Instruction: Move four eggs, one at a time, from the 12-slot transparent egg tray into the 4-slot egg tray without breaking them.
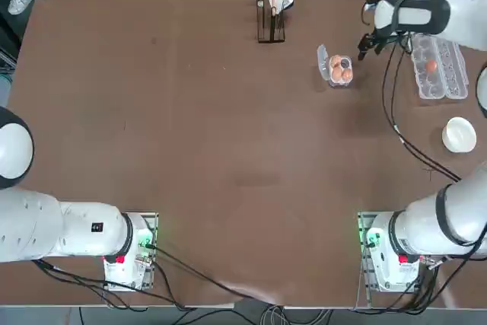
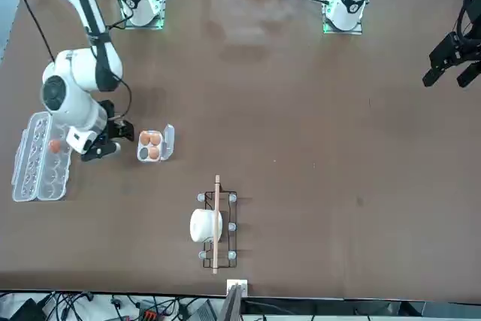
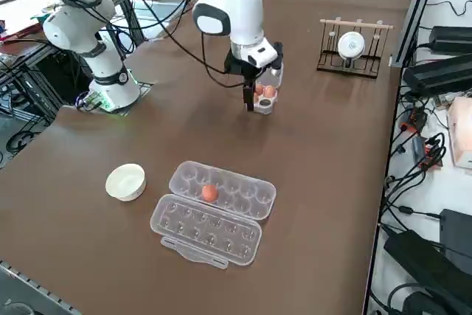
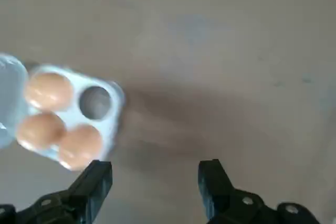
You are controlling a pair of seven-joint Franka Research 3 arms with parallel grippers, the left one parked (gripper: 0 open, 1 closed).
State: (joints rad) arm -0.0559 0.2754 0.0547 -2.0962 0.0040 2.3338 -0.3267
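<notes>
The desk (image 1: 228,135) carries the long clear egg carton (image 3: 214,210), one egg (image 3: 209,193) in it. The small egg tray (image 4: 107,121) holds three eggs (image 4: 79,145). The right gripper (image 4: 155,190) hovers empty, fingers apart, between carton and small tray, near the latter.

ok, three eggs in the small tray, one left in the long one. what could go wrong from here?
The last egg sits alone among the long tray's cups, and its open lid lies flat alongside; a low approach might clip either.

The small tray has one free cup, with eggs right next to it. The open end effector could knock one while placing.

That tray is small and looks light, so a bump could slide it.
</notes>
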